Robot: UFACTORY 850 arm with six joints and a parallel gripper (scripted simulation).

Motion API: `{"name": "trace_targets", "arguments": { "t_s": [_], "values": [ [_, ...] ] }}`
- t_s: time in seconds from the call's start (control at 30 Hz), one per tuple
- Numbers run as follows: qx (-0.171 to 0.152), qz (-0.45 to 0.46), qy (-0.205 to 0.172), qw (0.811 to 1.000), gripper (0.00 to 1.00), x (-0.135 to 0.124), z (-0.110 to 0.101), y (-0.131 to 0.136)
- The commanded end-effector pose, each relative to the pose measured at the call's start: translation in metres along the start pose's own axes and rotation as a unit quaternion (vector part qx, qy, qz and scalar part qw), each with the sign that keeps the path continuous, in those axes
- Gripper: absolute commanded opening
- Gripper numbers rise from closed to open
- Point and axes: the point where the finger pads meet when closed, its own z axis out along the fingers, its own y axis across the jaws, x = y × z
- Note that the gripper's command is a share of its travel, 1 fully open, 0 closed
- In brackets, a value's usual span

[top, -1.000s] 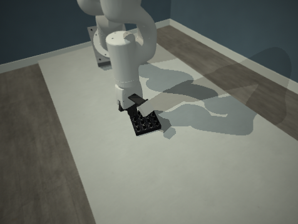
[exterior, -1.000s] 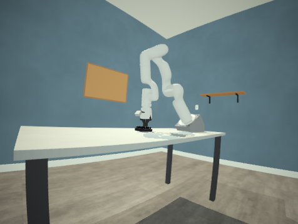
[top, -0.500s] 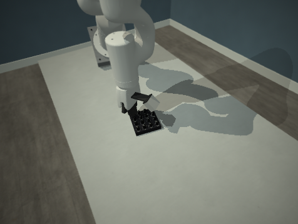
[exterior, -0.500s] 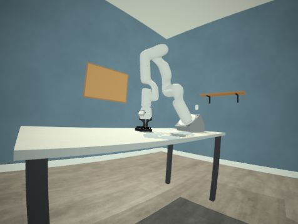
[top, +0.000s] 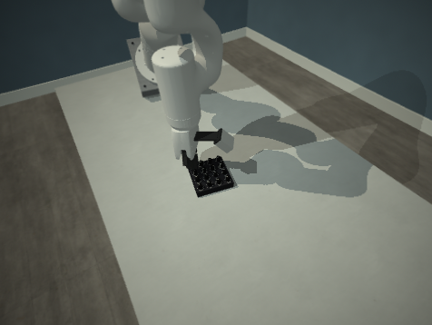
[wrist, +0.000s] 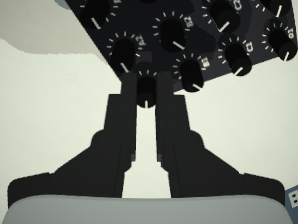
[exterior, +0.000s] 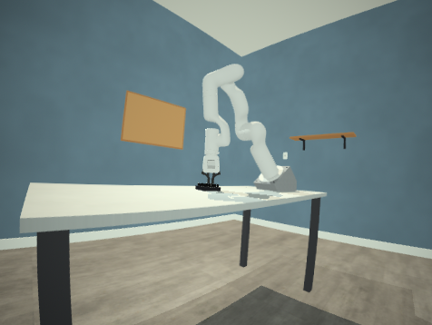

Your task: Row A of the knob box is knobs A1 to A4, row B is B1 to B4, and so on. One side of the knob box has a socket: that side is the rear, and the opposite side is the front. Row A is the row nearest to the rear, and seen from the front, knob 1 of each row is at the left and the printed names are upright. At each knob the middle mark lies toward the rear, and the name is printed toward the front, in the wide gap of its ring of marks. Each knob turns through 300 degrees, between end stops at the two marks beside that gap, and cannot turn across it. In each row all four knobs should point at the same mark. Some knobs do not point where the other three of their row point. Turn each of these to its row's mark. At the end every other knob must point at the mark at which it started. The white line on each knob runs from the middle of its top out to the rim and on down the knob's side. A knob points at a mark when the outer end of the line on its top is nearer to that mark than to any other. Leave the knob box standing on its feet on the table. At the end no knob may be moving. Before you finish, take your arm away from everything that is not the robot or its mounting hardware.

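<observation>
Two black fingers of the gripper (wrist: pixel 145 96) are clamped on a corner knob (wrist: pixel 145 91) of the knob box (wrist: pixel 200 23), one finger each side, a white line visible on the knob between them. Which knob this is by name: its own label can't be made out. Beyond it, the other knobs spread across the black panel, white lines pointing various ways. In the top view the knob box (top: pixel 213 178) sits flat on the pale table (top: pixel 227 254), gripper (top: pixel 190 160) at its corner nearest the arm base (top: pixel 134 50). Exterior view: box (exterior: pixel 208 187) near the table's far side, white arm (exterior: pixel 213 104) straight above it; orange board (exterior: pixel 153 120) and shelf (exterior: pixel 323 135) on the wall behind.
</observation>
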Motion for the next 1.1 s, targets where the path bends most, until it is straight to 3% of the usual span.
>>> {"name": "trace_targets", "arguments": {
  "t_s": [0.0,0.6,1.07],
  "values": [
    [-0.012,-0.057,-0.008,0.998,0.08,0.0002,-0.0001,0.0003],
    [-0.011,-0.185,-0.009,0.983,0.08,0.0002,-0.0001,0.0003],
    [-0.011,-0.217,-0.010,0.976,0.08,0.0002,-0.0001,0.0003]
  ]
}}
